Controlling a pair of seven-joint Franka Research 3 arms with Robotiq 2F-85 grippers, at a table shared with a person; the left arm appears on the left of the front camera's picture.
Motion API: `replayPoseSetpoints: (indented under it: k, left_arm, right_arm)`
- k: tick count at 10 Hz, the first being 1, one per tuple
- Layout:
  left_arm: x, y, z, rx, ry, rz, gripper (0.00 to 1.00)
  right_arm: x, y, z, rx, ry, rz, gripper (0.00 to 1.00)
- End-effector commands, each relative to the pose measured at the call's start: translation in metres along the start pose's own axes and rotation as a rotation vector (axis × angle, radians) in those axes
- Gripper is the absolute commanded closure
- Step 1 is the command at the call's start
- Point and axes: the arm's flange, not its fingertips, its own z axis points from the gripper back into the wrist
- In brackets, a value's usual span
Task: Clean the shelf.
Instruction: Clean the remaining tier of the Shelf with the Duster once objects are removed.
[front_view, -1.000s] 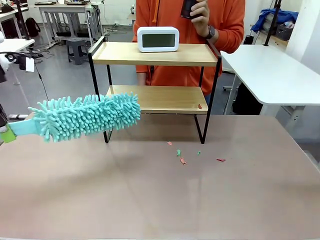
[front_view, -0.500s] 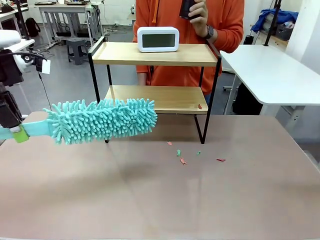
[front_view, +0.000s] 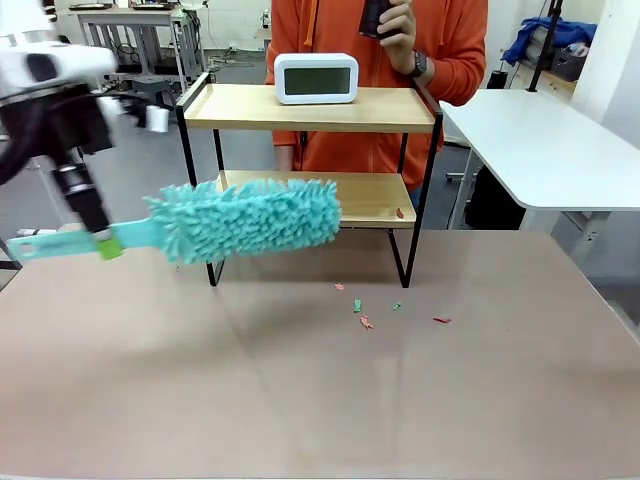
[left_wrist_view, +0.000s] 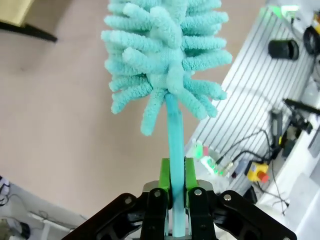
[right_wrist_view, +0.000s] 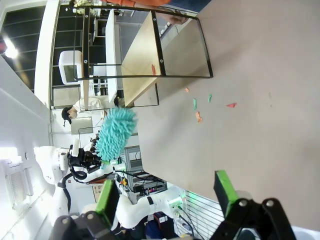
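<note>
We hold the duster (front_view: 250, 218) by its handle in the left end effector (left_wrist_view: 173, 175), with the pads (left_wrist_view: 165, 172) clamped on the stalk. The right end effector (right_wrist_view: 166, 190) stands open and empty above the bench (front_view: 300, 400). The shelf (front_view: 312, 108) stands at the far middle of the bench. The duster head lies before the left part of its lower board; we cannot tell whether they touch.

Risks:
- The head may snag the black frame and shove the shelf.
- A high sweep may knock the clock (front_view: 316, 78) off the top board.
- Side load may twist the handle in the grip.
</note>
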Motion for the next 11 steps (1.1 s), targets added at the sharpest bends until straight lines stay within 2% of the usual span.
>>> replayPoseSetpoints:
  k: [1,6,8,10,11]
  left_arm:
    - [0.035,0.008,0.007,0.026,-0.042,0.062,0.88]
    - [0.103,0.015,-0.002,0.072,-0.097,0.143,0.88]
    - [0.137,0.017,-0.008,0.111,-0.063,0.183,0.88]
    - [0.164,0.021,-0.017,0.143,-0.069,0.226,0.88]
    - [0.175,0.022,-0.022,0.129,-0.047,0.222,0.88]
  right_arm:
    - [0.002,0.001,-0.001,0.022,-0.01,0.027,0.0]
    - [0.002,0.001,-0.001,0.022,-0.01,0.027,0.0]
    - [0.002,0.001,-0.001,0.022,-0.01,0.027,0.0]
    - [0.002,0.001,-0.001,0.022,-0.01,0.027,0.0]
    - [0.002,0.001,-0.001,0.022,-0.01,0.027,0.0]
